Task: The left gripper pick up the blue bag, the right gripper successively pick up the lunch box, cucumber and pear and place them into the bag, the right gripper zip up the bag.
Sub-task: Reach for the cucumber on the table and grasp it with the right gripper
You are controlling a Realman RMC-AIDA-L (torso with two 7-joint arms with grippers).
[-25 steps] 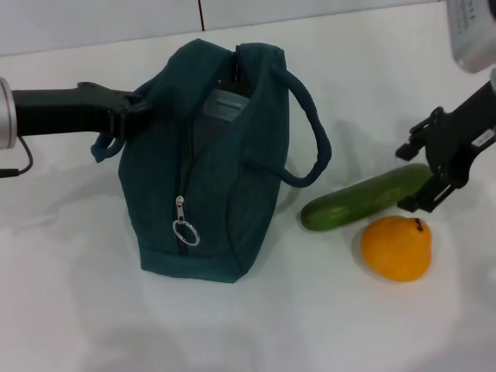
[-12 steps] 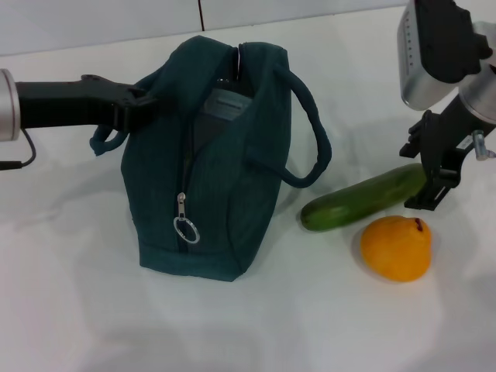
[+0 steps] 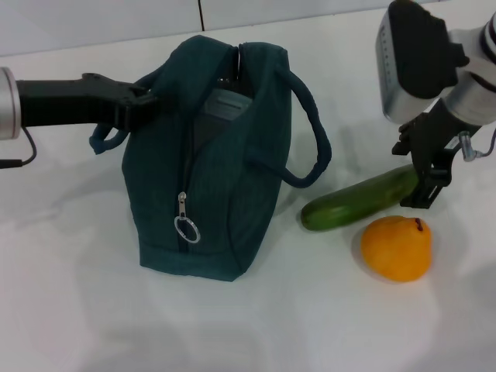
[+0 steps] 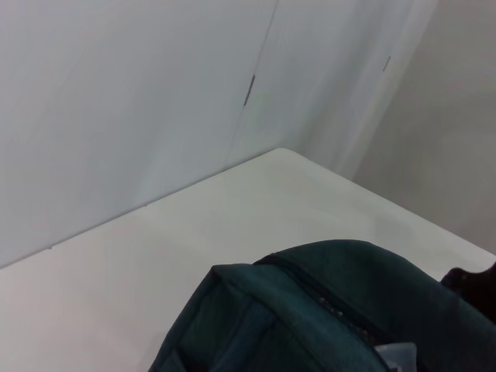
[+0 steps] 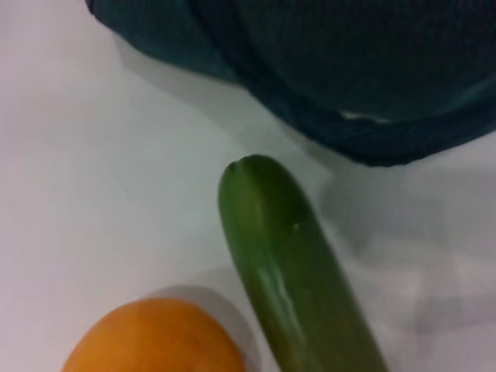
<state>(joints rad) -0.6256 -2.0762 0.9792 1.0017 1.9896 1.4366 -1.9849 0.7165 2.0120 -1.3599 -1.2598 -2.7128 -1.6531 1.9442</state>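
- Over on the left, the left gripper (image 3: 146,99) reaches in level from the side on its black arm, its fingers closed on the fabric of the blue bag (image 3: 209,163) at the bag's upper left edge; one cord handle loops down just under the grip.
- The blue bag stands upright on the white table (image 3: 77,310), its top open and its zipper undone down the near face, with the metal ring pull (image 3: 186,230) hanging low on the front.
- Inside the open mouth sits the lunch box (image 3: 226,105), only its pale upper edge showing between the bag's sides.
- The bag's second handle (image 3: 314,139) arches out to the right, its loop ending near the cucumber's near tip.
- The cucumber (image 3: 360,199) lies on the table just right of the bag, slanting up and away to the right.
- The pear (image 3: 396,247) sits just in front of the cucumber's far half, stem up, close beside it.
- On the right, the right gripper (image 3: 425,174) hangs from its silver wrist over the far end of the cucumber, fingers spread apart and pointing down, with nothing held between them.
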